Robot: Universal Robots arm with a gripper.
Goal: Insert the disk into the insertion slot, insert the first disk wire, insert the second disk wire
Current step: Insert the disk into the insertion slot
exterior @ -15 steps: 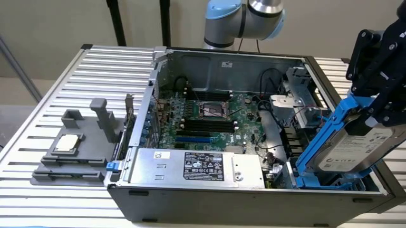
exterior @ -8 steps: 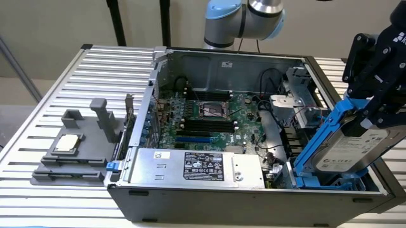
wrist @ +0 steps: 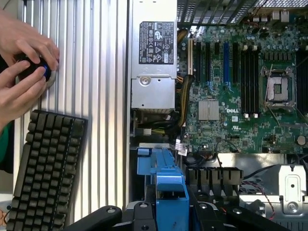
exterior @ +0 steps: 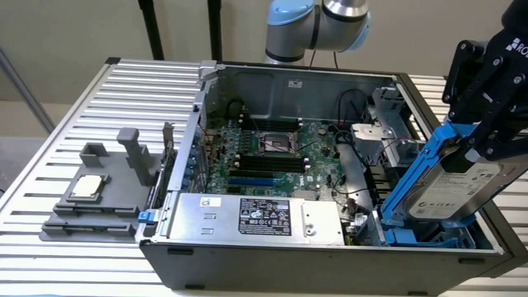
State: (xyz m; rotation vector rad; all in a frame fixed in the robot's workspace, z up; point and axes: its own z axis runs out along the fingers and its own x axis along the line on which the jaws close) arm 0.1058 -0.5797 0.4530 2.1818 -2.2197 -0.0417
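Open PC case (exterior: 313, 269) sits on slatted metal surface (exterior: 140, 93), side panel off. Inside: motherboard (exterior: 272, 148) in the middle, silver PSU (exterior: 259, 216) w/ black label along the near wall, silver bracket (exterior: 371, 133) toward far right. Black cables (exterior: 350, 185) run betw board and the right-hand bay. Outside the case, on the exterior view's left, is a grey fixture (exterior: 99, 198) w/ a chip (exterior: 86, 187) on it. Arm (exterior: 318, 25) joints show behind the far wall. Wrist view: keyboard (wrist: 45, 168) on the surface beside the case, person's hands (wrist: 21, 94) just past it around a small dark obj w/ blue, well apart from the bay.

Insertion slot (exterior: 421, 238) = grey-blue cage w/ blue clips at near right corner of case, just right of PSU. Cables sit just beside its left side, bracket on its far side.

Hand (exterior: 481, 133) is partway closed, clamping the upper end of the disk (exterior: 458, 185) by its blue carrier. Disk hangs below hand, tilted, white label facing near/right, lower end at slot mouth. How far in: can't tell. In wrist view the carrier end sits betw the two black fingers (wrist: 204, 216).
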